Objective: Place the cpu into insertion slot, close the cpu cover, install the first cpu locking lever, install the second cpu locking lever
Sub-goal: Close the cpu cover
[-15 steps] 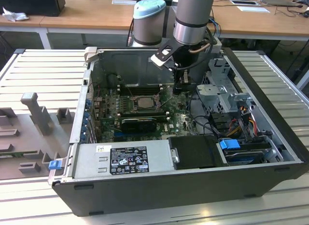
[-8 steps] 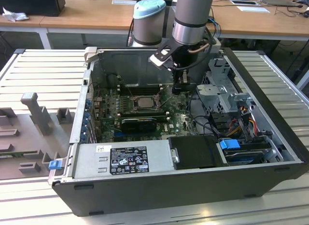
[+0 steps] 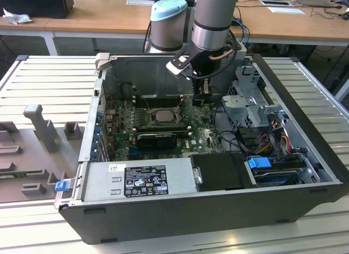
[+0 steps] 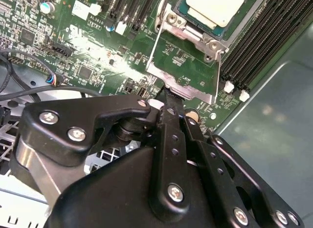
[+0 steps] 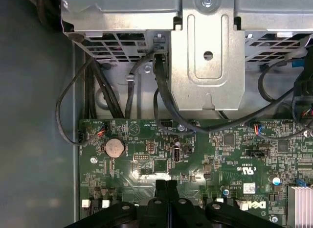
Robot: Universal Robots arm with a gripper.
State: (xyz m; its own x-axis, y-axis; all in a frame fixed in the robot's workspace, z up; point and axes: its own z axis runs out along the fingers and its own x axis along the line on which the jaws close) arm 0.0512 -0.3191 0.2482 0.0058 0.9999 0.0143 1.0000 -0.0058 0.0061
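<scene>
Your gripper (image 3: 199, 98) hung inside the open computer case (image 3: 218, 210), low over the green circuit board (image 5: 220, 149) and just to the exterior view's right of the insertion slot (image 3: 147, 116). In both wrist views its 2 fingers (image 5: 161, 189) were pressed together with no gap showing and nothing visible between them. In the second wrist view the gripper (image 4: 167, 93) had its tips right at the near edge of the cpu cover (image 4: 195, 93); whether they touched the frame, you could not tell.

The cpu (image 4: 215, 8) lay flat in the insertion slot (image 4: 171, 20), silver top up. The cpu cover was swung open off the chip, and green board showed through its square window. Long black memory slots (image 4: 264, 37) ran beside the socket.

In the first wrist view the gripper (image 5: 166, 183) pointed at the board edge near a round coin battery (image 5: 114, 147), with black cables (image 5: 161, 96) and a metal bracket (image 5: 208, 57) beyond.
</scene>
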